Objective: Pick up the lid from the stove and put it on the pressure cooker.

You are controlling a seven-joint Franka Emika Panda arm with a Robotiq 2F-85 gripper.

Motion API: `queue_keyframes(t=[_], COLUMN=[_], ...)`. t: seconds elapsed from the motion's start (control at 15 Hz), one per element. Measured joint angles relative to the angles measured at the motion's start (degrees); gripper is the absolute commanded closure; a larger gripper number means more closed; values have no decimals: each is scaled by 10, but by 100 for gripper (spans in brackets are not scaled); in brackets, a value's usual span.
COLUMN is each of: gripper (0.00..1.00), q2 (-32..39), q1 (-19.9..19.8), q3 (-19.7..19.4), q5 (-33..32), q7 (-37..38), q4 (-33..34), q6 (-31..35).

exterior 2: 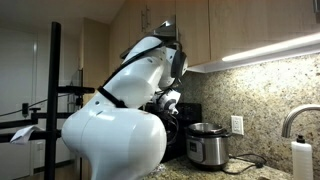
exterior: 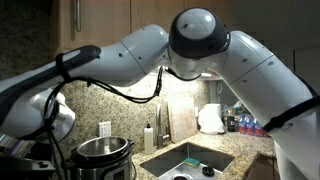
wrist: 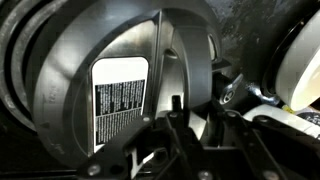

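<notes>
One of the two steps is only begun, as I judge it: the lid (wrist: 125, 50) is not on the pressure cooker (exterior: 105, 155), whose mouth stands open and bare in both exterior views. In the wrist view the lid fills most of the picture, dark and round, with a white label (wrist: 120, 92) on its face and a raised bar crossing it. It seems to lie over by the stove (exterior 2: 182, 130), the dark bulk behind the arm, though I cannot see what it rests on. The hand (wrist: 195, 125) is right at that raised bar, its fingers (wrist: 176, 118) to either side of the ridge. Whether they are clenched on it or merely bracket it, I cannot tell; the view is too dark and close. What is left, then: make sure of the grip, lift, carry across to the cooker and seat the lid on its black rim.

Room for moving looks tight to me. The upper cabinets (exterior 2: 230, 30) hang over the bench (exterior: 235, 155), and the arm (exterior: 195, 40) arches up in front of them, so a lift has little height to spare. The cooker stands near the stove, a short way sideways. Beyond it are a soap bottle (exterior: 150, 137) and the sink (exterior: 190, 160), off the path as I judge it. A white object (wrist: 305, 70) sits just beside the lid at the edge of the wrist view; I would watch the lid's edge against it on the way up.
</notes>
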Motion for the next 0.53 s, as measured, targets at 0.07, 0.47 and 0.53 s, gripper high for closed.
queue_keyframes(t=[0.07, 0.47, 0.53], gripper=[93, 93, 93], q2=[0, -4, -5], q1=[0, -5, -7], q3=[3, 25, 28], q5=[0, 2, 3], q7=[0, 0, 0], q4=[-1, -20, -24], q6=[2, 28, 31])
